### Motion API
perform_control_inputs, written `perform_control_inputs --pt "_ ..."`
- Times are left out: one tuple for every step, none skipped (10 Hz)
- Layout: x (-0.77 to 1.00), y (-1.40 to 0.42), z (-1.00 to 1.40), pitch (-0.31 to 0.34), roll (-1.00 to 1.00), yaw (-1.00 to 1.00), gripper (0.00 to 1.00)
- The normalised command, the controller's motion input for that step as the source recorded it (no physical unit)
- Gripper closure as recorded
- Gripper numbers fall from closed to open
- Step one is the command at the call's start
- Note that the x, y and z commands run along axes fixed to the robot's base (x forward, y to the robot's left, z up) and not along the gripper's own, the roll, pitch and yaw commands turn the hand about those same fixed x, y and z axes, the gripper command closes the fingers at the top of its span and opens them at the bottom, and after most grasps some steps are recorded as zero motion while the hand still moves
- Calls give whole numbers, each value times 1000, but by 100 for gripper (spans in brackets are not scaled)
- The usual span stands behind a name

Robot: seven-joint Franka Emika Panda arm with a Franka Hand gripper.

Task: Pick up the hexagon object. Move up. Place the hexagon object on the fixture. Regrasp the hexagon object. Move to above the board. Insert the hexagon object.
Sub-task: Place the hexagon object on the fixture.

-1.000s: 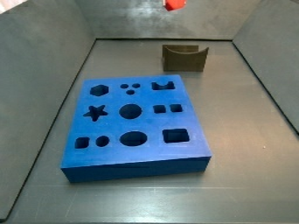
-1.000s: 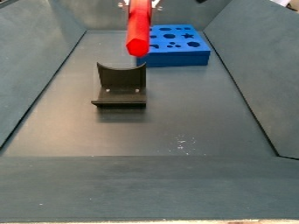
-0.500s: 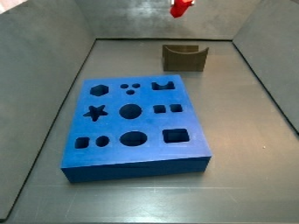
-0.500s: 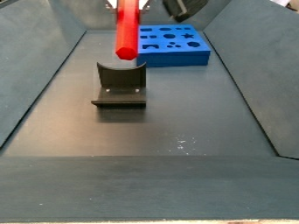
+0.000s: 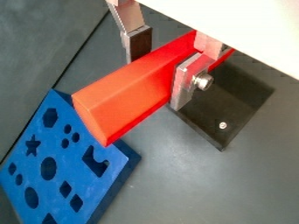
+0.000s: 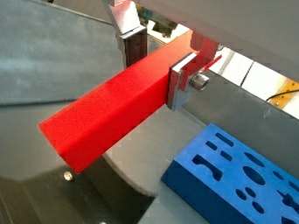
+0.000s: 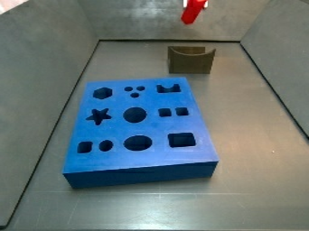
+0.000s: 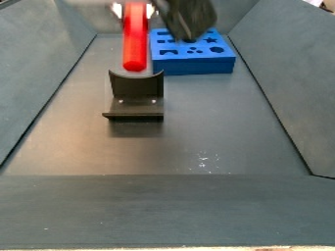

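In both wrist views the gripper [image 5: 162, 61] [image 6: 156, 59] is clamped across the hexagon object [image 5: 138, 90] [image 6: 111, 108], one silver finger [image 5: 190, 81] flat against each long side, near one end of the bar. In a side view the gripper [image 8: 137, 8] hangs high above the floor, a dark, blurred part beside it.

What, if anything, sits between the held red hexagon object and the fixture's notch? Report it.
Nothing visible does. The gripper is shut on the hexagon object, which hangs just over the fixture in a side view, its lower end near the curved notch. The board lies apart on the floor, out of that path.
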Motion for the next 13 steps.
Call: perform_control_inputs --pt "146 142 -1000 240 -1000 -120 100" --pt "169 138 -1000 239 -836 -165 100" --pt "183 140 -1000 204 -677 -194 100" --pt "196 143 -1000 161 -519 -214 100" --pt "204 145 -1000 124 -359 -225 100" --pt "214 137 -1000 69 -232 -220 100" --pt "184 126 -870 36 -192 -208 100" --pt "151 101 -668 9 -181 -189 100" --pt "123 120 -538 -16 -144 -165 100" --pt "92 141 -505 -42 -125 -140 100" --pt "89 139 -505 -43 -124 -118 100" --pt "88 138 -506 -42 -124 -95 100" --pt "85 134 -509 -40 -125 -75 100"
